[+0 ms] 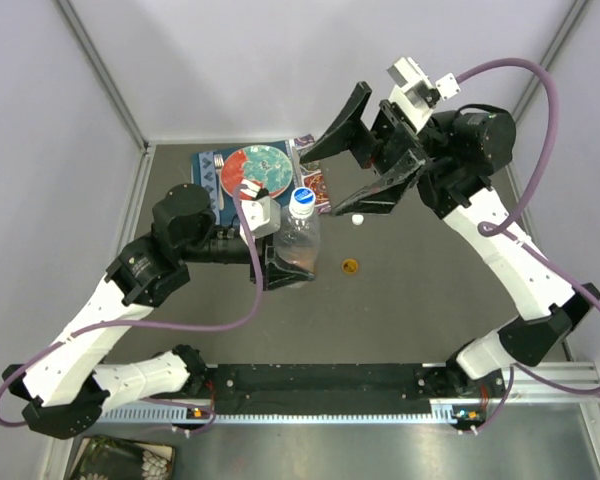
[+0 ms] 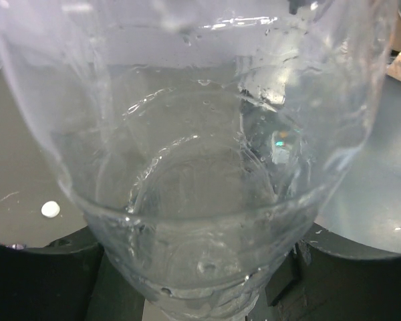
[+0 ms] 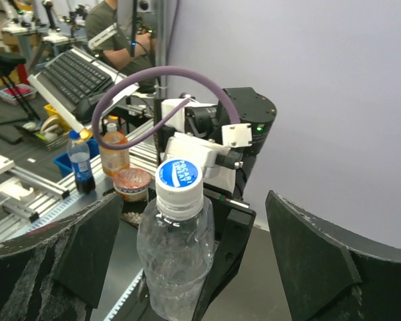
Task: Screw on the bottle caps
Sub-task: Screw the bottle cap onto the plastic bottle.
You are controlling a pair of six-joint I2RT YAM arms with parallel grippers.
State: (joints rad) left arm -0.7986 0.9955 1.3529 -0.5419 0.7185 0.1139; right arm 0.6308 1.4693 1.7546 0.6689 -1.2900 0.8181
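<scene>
A clear bottle [image 1: 298, 243] is held upright well above mid-table with my left gripper [image 1: 278, 262] shut on its lower body. A white cap with a blue top [image 1: 301, 198] sits on its neck. In the left wrist view the bottle [image 2: 200, 167] fills the frame, with my left gripper [image 2: 200, 297] clamped round its base. My right gripper [image 1: 322, 180] hangs open just behind the cap, touching nothing. Seen from the right wrist, the capped bottle [image 3: 177, 257] is ahead of my right gripper [image 3: 190, 207] and its wide-apart fingers [image 3: 314, 261]. A small white cap [image 1: 358, 220] and an orange cap [image 1: 350, 266] lie loose on the table.
A red-and-teal plate [image 1: 255, 172] lies on a blue mat at the back, with a patterned packet [image 1: 316, 182] beside it. A black rail [image 1: 330, 382] runs along the near edge. The loose white cap [image 2: 51, 209] also shows in the left wrist view.
</scene>
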